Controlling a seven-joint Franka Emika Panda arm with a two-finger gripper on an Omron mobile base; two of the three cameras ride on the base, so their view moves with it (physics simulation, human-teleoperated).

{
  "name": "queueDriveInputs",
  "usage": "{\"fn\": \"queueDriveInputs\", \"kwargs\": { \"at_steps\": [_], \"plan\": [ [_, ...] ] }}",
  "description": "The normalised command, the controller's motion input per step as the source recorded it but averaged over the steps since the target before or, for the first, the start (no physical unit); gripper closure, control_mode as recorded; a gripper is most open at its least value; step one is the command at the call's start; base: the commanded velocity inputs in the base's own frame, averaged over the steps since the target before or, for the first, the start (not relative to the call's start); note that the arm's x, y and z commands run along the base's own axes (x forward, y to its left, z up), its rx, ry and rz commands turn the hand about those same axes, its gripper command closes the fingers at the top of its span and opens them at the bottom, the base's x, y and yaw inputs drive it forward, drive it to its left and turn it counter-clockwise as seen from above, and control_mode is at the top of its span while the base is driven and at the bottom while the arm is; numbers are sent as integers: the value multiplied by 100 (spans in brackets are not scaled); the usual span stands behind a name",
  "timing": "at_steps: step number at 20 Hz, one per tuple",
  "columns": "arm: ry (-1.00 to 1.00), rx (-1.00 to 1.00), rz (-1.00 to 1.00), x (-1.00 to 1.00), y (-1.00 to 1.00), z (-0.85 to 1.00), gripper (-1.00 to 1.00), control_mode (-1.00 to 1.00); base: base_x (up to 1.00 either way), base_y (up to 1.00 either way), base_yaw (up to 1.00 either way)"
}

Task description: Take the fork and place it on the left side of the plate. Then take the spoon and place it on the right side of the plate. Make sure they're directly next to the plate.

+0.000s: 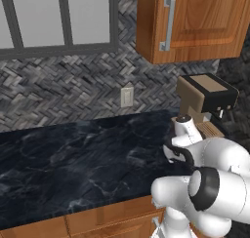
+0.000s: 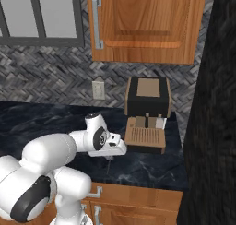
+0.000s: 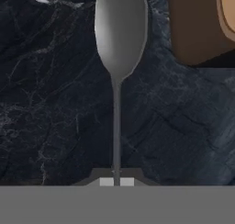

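Over dark counter (image 3: 46, 103), fingers (image 3: 106, 182) apparently pinch spoon (image 3: 118, 44), bowl pointing away.

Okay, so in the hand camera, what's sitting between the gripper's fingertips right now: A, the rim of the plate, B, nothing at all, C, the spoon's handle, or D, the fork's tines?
C: in the hand view the thin handle of the spoon runs straight down into the gripper, its oval bowl pointing away over the dark marble counter.
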Motion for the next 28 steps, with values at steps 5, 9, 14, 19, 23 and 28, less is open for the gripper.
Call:
{"fn": "queueDriveInputs", "kwargs": {
  "at_steps": [5, 9, 14, 19, 23, 28],
  "plan": [
    [-16, 0, 8, -37, 9, 0, 100, -100, 0, 0, 0],
    [-18, 0, 8, -37, 7, 2, 100, -100, 0, 0, 0],
    [-20, 0, 8, -38, 14, 10, 100, -100, 0, 0, 0],
    [-19, 0, 8, -37, 34, 23, 100, -100, 0, 0, 0],
    [-18, 0, 8, -29, 45, 33, 100, -100, 0, 0, 0],
    [-23, -2, 7, -16, 43, 47, 100, -100, 0, 0, 0]
  ]
}}
